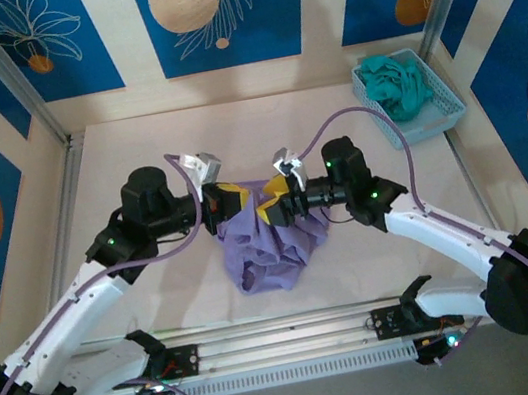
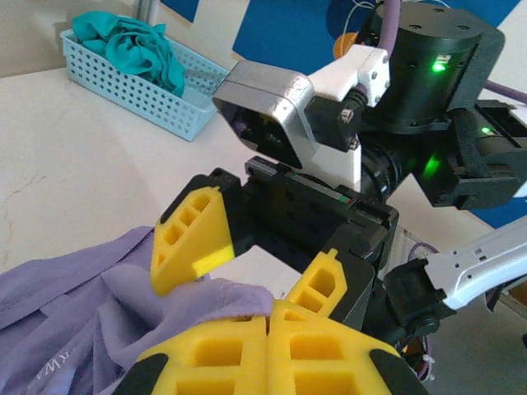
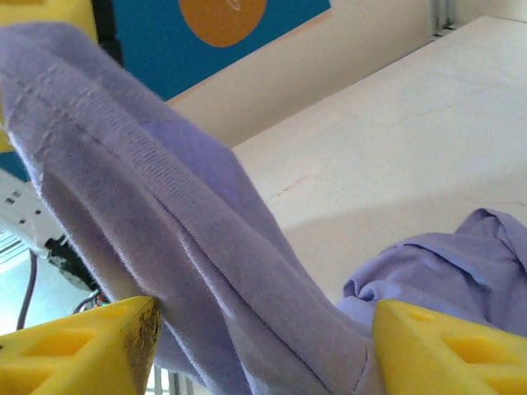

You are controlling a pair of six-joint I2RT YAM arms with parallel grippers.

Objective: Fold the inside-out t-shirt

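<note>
From above, the inside-out t-shirt point(image 1: 268, 252), a soft lavender knit, sits as a crumpled, creased bunch at the centre of the tabletop point(image 1: 136, 158). Its upper edge is held up between the arms. The left fingers point(image 1: 232, 201), blocky yellow wedges, reach it from 9 o'clock, and the right fingers point(image 1: 272, 208) from 3 o'clock. At 1 o'clock a pale blue perforated basket point(image 1: 437, 113) holds a rumpled teal garment point(image 1: 395, 84).

In the left wrist view, the left fingers point(image 2: 268, 346) are pressed together at 6 o'clock, pinching a fold of the t-shirt point(image 2: 74, 304). The right fingers point(image 2: 188, 239) face them, spread apart with cloth lying between them.

In the right wrist view, a taut, seamed band of the t-shirt point(image 3: 165, 206) runs from 11 o'clock down to 6 o'clock. It passes between the widely parted right fingers point(image 3: 78, 350) without being clamped. More fabric lies heaped at 4 o'clock on the matte cream tabletop point(image 3: 395, 140).
</note>
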